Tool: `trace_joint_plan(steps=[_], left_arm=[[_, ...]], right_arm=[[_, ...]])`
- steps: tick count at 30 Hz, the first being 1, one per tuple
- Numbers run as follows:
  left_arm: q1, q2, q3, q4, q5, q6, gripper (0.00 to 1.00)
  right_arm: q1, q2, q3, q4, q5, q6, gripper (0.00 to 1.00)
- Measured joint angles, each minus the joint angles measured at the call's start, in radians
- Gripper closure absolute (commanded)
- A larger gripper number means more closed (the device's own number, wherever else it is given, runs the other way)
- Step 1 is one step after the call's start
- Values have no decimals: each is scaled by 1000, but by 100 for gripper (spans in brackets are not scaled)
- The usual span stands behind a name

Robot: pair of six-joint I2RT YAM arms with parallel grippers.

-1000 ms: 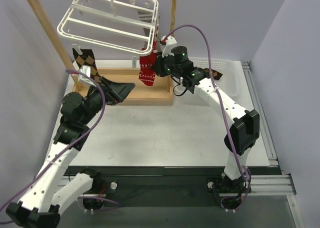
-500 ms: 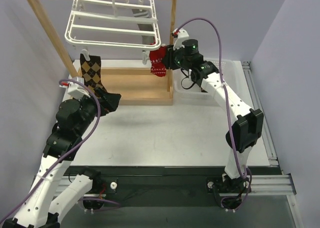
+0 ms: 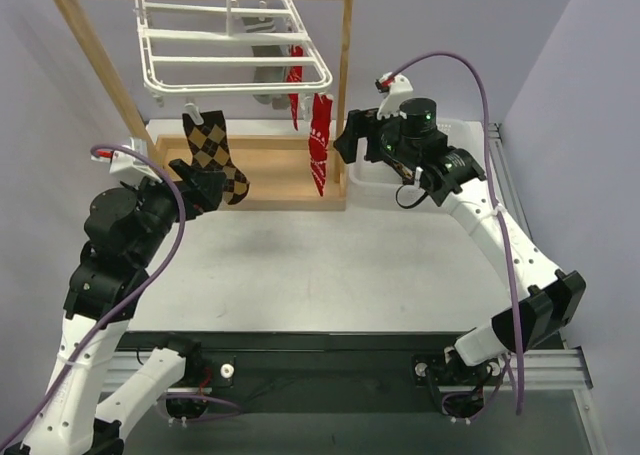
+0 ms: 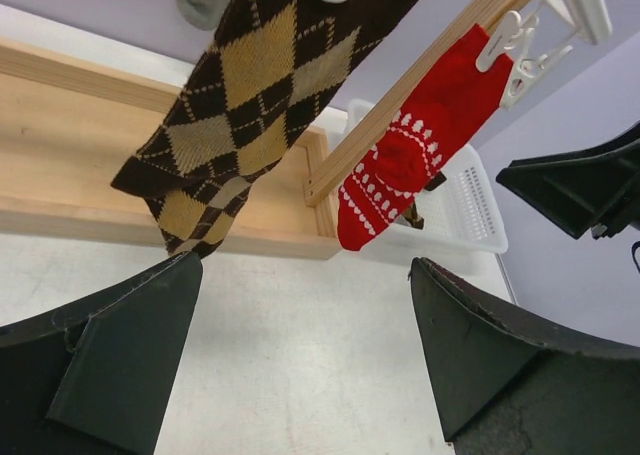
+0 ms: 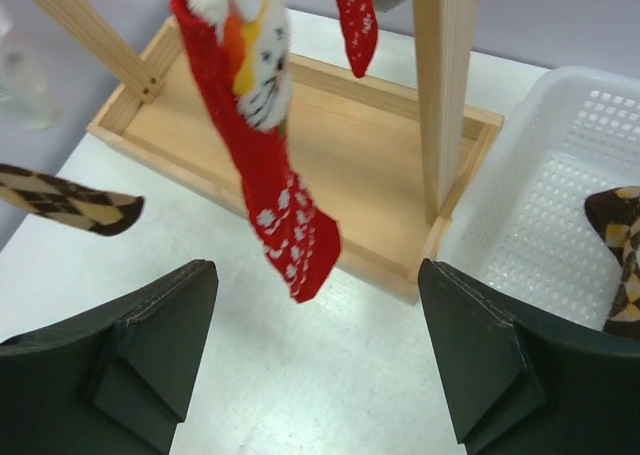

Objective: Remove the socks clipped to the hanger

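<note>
Left hand (image 3: pixel 207 187) is spread wide w/ nothing btwn its fingers (image 4: pixel 110 365). It is held high toward the far-left corner of the desk (image 3: pixel 320 265), just in front of the wooden rack (image 3: pixel 346 75). The toe of the argyle sock (image 3: pixel 215 155) hangs right above the gap. In the wrist view it touches neither finger. That sock is clipped by its cuff to the near rim of the hanger (image 3: pixel 225 61), foot angled toward the desk's right edge.

Right hand (image 3: pixel 347 145) is also spread wide & holds nothing, w/ its fingers (image 5: pixel 150 345) at either side of the wrist view. It is held up nr the far edge, about mid-desk, just right of the rack's right post. The red sock (image 5: pixel 270 175) w/ white pattern dangles in front of it, toe down nr the gap. Can't tell for sure, but it looks clear of both fingers. This sock is clipped at the hanger's near-right corner & hangs beside the post.

A second red sock (image 3: pixel 295 95) is clipped farther back on the hanger's right side. A grey sock (image 3: pixel 266 80) hangs nr it under the frame. The hanger's hook is over the rack's top bar.

A white basket (image 5: pixel 560 175) sits on the desk toward the far-right corner, touching the rack's base. A second argyle sock (image 5: pixel 620 265) lies inside it.
</note>
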Motion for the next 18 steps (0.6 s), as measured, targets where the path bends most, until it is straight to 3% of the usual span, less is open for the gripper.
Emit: trace_joint_plan(steps=[10,18], left_arm=[[0,-37,69,-26,17,3,3],[0,-95,100,-28,8,5,2]], right_arm=[[118,-47,-227,203,-230,31,8],[221,-3,-274,461,-319,63,9]])
